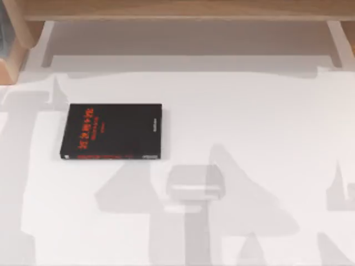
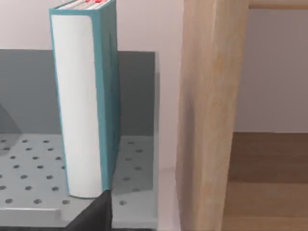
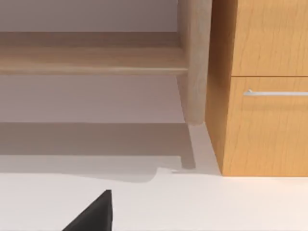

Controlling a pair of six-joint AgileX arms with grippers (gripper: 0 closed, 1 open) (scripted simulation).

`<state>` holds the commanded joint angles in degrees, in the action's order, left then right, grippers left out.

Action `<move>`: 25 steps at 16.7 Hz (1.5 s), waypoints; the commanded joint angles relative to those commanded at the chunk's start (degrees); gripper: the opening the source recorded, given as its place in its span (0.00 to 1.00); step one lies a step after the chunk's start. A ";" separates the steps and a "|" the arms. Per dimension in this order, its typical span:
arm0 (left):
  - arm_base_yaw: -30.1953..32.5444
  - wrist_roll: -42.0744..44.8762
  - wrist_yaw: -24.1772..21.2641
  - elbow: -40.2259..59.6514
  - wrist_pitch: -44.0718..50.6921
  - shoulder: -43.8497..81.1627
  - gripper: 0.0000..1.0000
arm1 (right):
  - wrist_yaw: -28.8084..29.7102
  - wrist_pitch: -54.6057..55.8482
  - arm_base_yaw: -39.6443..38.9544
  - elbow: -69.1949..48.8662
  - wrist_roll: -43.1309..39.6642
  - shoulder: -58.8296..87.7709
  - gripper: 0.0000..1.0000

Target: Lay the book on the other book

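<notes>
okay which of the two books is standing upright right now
The light blue book is upright, standing on end on a grey perforated rack beside a wooden post. The black book with red lettering lies flat on the white table.

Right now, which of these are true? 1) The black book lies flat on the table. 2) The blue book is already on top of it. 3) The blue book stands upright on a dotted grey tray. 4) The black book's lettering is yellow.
1) True: the black book lies flat on the white table, toward its left.
2) False: nothing lies on it.
3) True: the blue book stands upright on the perforated grey tray, beside a wooden post.
4) False: the lettering is red.
</notes>
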<state>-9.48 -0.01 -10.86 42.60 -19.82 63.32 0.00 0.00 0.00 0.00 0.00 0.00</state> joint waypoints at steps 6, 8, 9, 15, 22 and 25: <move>-5.04 0.02 -4.93 20.24 -9.47 29.41 1.00 | 0.00 0.00 0.00 0.00 0.00 0.00 1.00; -6.18 0.03 -6.19 25.40 -11.88 37.30 1.00 | 0.00 0.00 0.00 0.00 0.00 0.00 1.00; -6.59 0.04 -6.73 27.60 -12.91 40.64 1.00 | 0.00 0.00 0.00 0.00 0.00 0.00 1.00; -7.37 0.04 -8.22 33.44 -15.64 48.73 1.00 | 0.00 0.00 0.00 0.00 0.00 0.00 1.00; -6.14 0.11 -6.82 36.55 -12.89 49.02 1.00 | 0.00 0.00 0.00 0.00 0.00 0.00 1.00; -6.06 0.00 -6.71 39.31 -11.65 50.59 1.00 | 0.00 0.00 0.00 0.00 0.00 0.00 1.00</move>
<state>-15.53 -0.01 -17.57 81.90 -31.47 113.91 0.00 0.00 0.00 0.00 0.00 0.00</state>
